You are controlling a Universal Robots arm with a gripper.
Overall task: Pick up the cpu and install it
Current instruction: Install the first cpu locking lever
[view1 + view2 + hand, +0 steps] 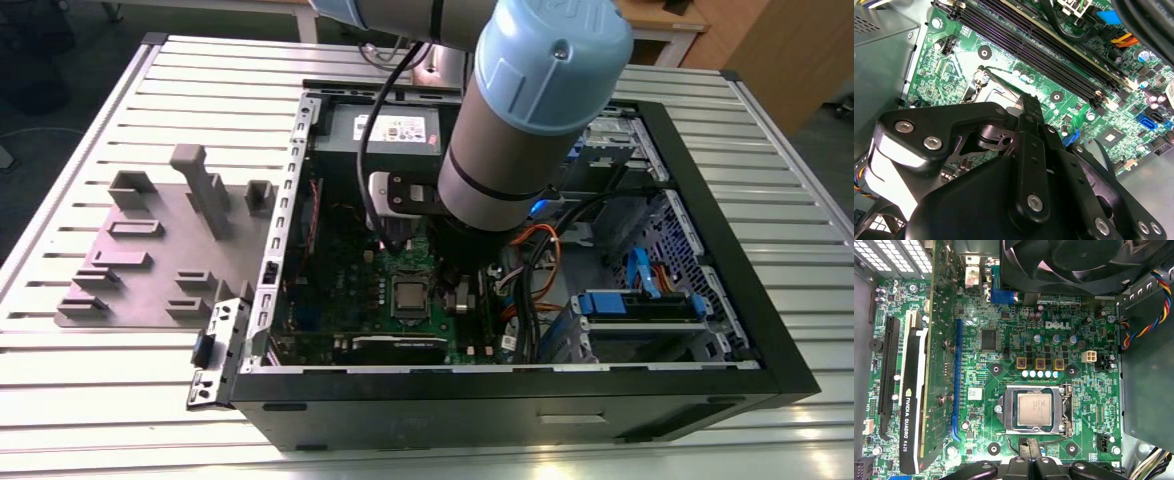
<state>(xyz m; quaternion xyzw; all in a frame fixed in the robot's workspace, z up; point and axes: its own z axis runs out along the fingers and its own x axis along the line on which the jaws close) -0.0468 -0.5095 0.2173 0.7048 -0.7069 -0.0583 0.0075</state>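
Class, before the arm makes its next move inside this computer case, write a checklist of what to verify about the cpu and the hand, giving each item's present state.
1. The cpu lies in the socket on the motherboard: ok.
2. The cpu sits square inside the metal frame: ok.
3. The metal frame is latched down: cannot tell.
4. Nothing lies across the cpu's top: ok.
5. The hand is beside the socket and apart from the cpu: ok.
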